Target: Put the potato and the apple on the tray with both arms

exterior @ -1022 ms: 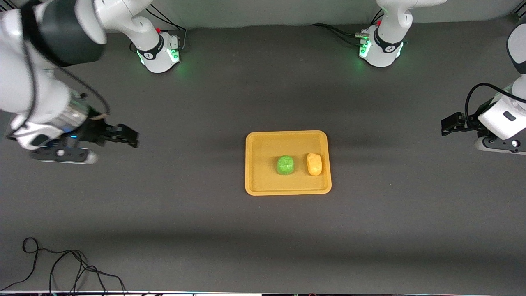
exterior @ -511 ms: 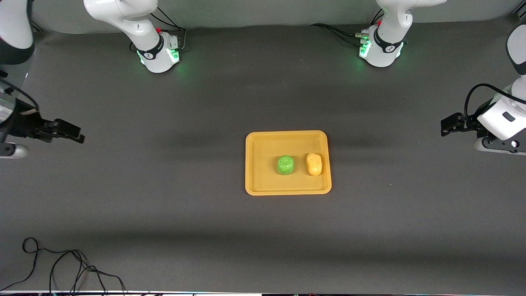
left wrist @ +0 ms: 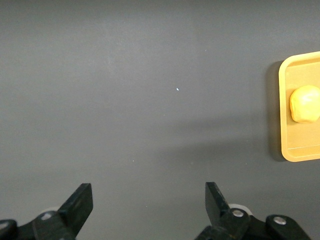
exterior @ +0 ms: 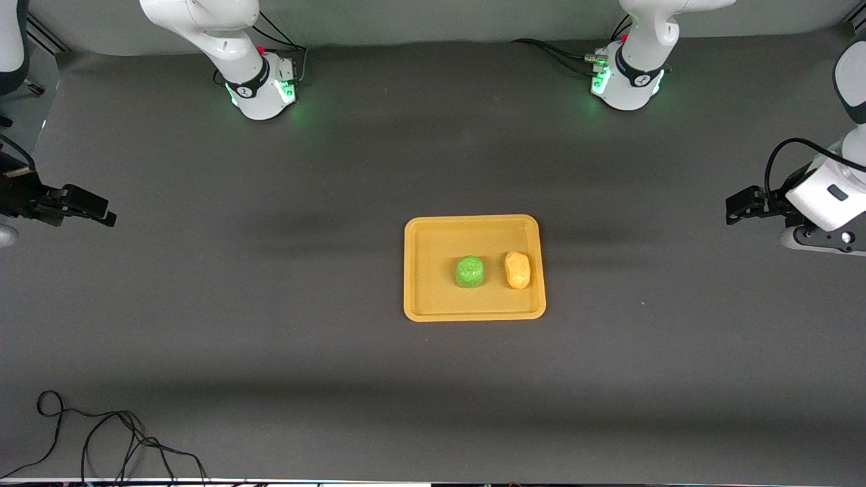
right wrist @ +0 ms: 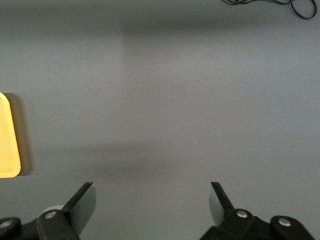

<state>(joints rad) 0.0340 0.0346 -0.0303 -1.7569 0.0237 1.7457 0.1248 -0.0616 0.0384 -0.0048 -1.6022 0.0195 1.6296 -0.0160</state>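
Note:
The orange-yellow tray [exterior: 433, 297] lies in the middle of the table. The green apple [exterior: 469, 271] and the yellow-orange potato [exterior: 518, 270] rest on it side by side, the potato toward the left arm's end. The left wrist view shows the tray's edge [left wrist: 285, 150] and the potato [left wrist: 305, 103]. The right wrist view shows a tray corner [right wrist: 7, 145]. My left gripper [exterior: 734, 206] is open and empty at the left arm's end of the table; its jaws [left wrist: 149, 200] stand wide. My right gripper [exterior: 95, 210] is open and empty at the right arm's end; its jaws [right wrist: 152, 197] stand wide.
A black cable [exterior: 101, 439] lies coiled at the table's front corner toward the right arm's end; it also shows in the right wrist view [right wrist: 280, 5]. The two green-lit bases [exterior: 264, 88] [exterior: 626, 84] stand along the back edge. Bare dark mat surrounds the tray.
My right arm has pulled away from the tray toward its own end of the table, its gripper now at the view's edge. The left arm, tray, apple and potato have not moved.

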